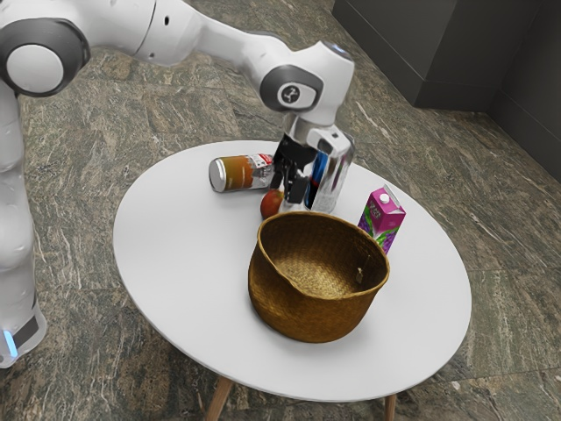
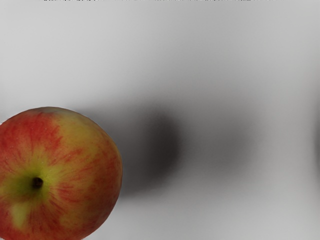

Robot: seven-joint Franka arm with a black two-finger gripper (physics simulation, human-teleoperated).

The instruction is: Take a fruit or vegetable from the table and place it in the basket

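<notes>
My gripper (image 1: 288, 193) points down over the back of the table, its two dark fingers apart. A red apple (image 1: 272, 204) rests on the white tabletop, just beside and partly below the fingers, on the exterior view's left of them. Seen from above in the wrist view, the red and yellow apple (image 2: 60, 172) has its stem hollow upward and sits off to one side of the hand's centre. The woven brown basket (image 1: 316, 320) stands upright in front of the gripper and apple, with its mouth facing up; its visible inside holds no fruit.
A jar with an orange-brown label (image 1: 238, 173) lies on its side behind the apple. Close beyond the gripper stands a shiny container (image 1: 332, 184) with blue beside it. A purple carton (image 1: 382, 217) stands behind the basket, toward the exterior view's right.
</notes>
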